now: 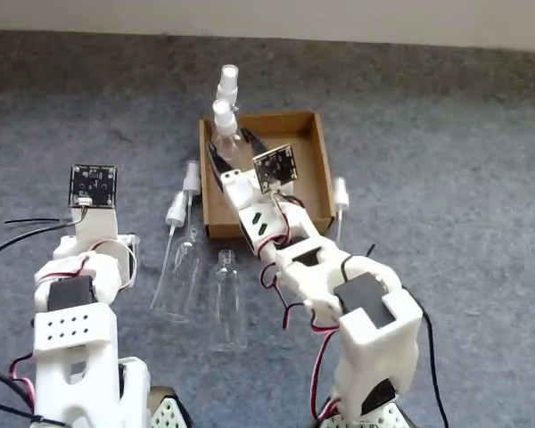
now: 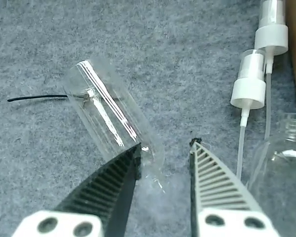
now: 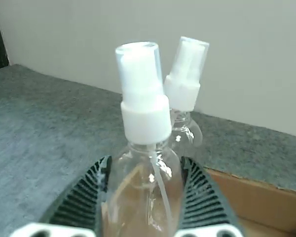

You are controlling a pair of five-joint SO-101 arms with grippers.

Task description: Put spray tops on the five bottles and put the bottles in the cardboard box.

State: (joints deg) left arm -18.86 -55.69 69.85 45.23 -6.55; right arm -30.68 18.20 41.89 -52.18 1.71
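Clear capped spray bottle (image 3: 142, 123) is clenched upright in my right pincer (image 3: 145, 170), at the cardboard box's (image 1: 316, 169) back-left corner, with a second capped bottle (image 3: 185, 98) just behind it. My left pincer (image 2: 165, 145) hangs released over an uncapped bottle (image 2: 111, 116) lying on grey felt (image 2: 39, 49), two loose spray tops (image 2: 249, 81) beyond.

A capped bottle (image 1: 225, 125) stands upright at the cardboard box's (image 1: 324, 169) far left corner, with a second capped bottle (image 1: 228, 85) just behind it. Two spray tops (image 1: 192, 176) lie just left of the box and a third spray top (image 1: 341, 196) lies just right of it. Two open bottles (image 1: 227, 299) lie before its near left corner, and another open bottle (image 2: 113, 118) lies farther left.
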